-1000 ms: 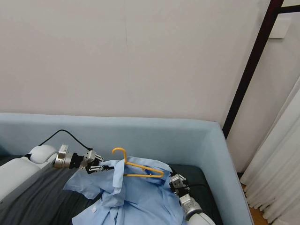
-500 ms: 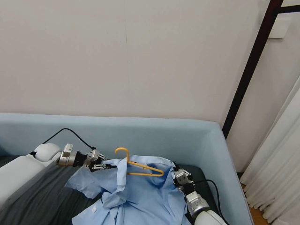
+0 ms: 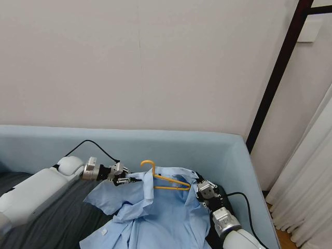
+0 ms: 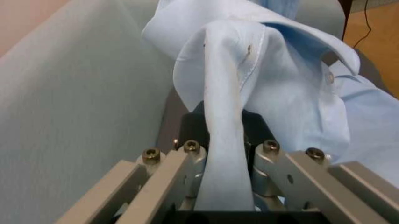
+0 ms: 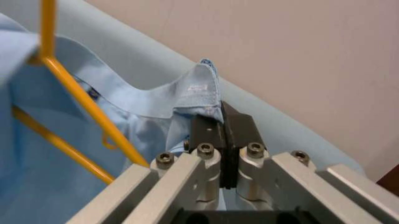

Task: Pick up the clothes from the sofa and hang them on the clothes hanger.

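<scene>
There is a small white label (image 5: 198,87) sewn inside the collar of the light blue shirt (image 3: 155,215), seen in the right wrist view; its lettering is too small to read. That same view shows the right gripper (image 3: 199,182) with its dark pads pressed together on the collar edge just by the label, and the yellow hanger (image 3: 167,180) running close beside it, tucked under the collar. The left wrist view shows the left gripper (image 3: 129,180) clamped on a folded strip of the shirt's front edge, the cloth rising between its fingers toward the collar, with a pale button (image 4: 330,78) on the placket nearby. The head view gives the wider layout: the two grippers are apart, left and right, with the shirt's shoulders stretched between them in front of the pale blue sofa (image 3: 218,150) back. The hanger's hook stands up above the collar, and the lower shirt is draped on the dark seat cushion (image 3: 57,220).
</scene>
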Controlling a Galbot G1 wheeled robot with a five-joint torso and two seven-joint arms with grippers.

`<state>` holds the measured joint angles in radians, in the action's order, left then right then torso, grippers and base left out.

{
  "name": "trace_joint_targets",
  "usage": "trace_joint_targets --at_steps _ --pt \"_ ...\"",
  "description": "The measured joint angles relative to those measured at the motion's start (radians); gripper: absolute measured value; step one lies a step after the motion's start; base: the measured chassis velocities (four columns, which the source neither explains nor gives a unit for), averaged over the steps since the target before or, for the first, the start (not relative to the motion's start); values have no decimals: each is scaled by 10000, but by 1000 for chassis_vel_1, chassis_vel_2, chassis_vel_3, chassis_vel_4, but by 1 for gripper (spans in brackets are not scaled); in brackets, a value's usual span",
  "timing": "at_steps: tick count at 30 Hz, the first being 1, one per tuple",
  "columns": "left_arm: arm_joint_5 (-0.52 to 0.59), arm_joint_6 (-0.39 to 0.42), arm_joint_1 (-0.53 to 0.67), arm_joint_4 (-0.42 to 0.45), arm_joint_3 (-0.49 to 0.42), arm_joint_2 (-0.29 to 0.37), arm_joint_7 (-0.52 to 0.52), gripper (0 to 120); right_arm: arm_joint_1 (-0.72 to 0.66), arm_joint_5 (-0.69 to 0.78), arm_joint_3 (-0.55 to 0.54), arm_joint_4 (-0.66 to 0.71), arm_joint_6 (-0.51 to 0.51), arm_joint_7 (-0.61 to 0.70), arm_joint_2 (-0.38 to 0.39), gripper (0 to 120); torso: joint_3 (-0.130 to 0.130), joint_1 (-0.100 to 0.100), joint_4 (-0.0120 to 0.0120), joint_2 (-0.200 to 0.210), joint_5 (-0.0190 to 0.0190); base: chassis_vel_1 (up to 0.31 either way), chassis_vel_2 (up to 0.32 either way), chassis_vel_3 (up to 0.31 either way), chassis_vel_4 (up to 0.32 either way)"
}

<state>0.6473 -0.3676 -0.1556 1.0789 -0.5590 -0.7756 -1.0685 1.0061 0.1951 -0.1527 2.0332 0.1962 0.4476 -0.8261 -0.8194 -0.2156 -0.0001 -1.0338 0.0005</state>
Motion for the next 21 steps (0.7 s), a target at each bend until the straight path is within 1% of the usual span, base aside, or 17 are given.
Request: trace_joint_targets --at_steps 5,6,9,10,11,14,21 --pt "-109 94 252 -5 -401 -603 259 8 -10 302 153 501 152 -94 638 0 1 0 0 0 0 0 0 0 0" --pt "-109 94 252 -5 -401 -603 259 8 -10 302 153 501 152 -94 638 0 1 0 0 0 0 0 0 0 0" --pt "-99 135 394 -216 -623 -961 321 8 49 397 251 674 171 -181 861 0 0 0 3 0 0 0 0 0 0" --pt "-99 137 471 -332 -717 -1132 324 8 89 413 292 738 184 -208 918 0 0 0 0 0 0 0 0 0 0" --pt "-99 137 471 -332 -717 -1132 324 8 89 413 292 738 184 -208 918 0 0 0 0 0 0 0 0 0 0" --pt "-32 162 544 -526 -756 -1462 409 8 110 398 311 926 215 -345 1041 0 0 0 -1 0 1 0 0 0 0" --pt "234 331 545 -548 -754 -1795 591 8 70 190 274 1233 206 -620 1249 0 1 0 1 0 -2 0 0 0 0"
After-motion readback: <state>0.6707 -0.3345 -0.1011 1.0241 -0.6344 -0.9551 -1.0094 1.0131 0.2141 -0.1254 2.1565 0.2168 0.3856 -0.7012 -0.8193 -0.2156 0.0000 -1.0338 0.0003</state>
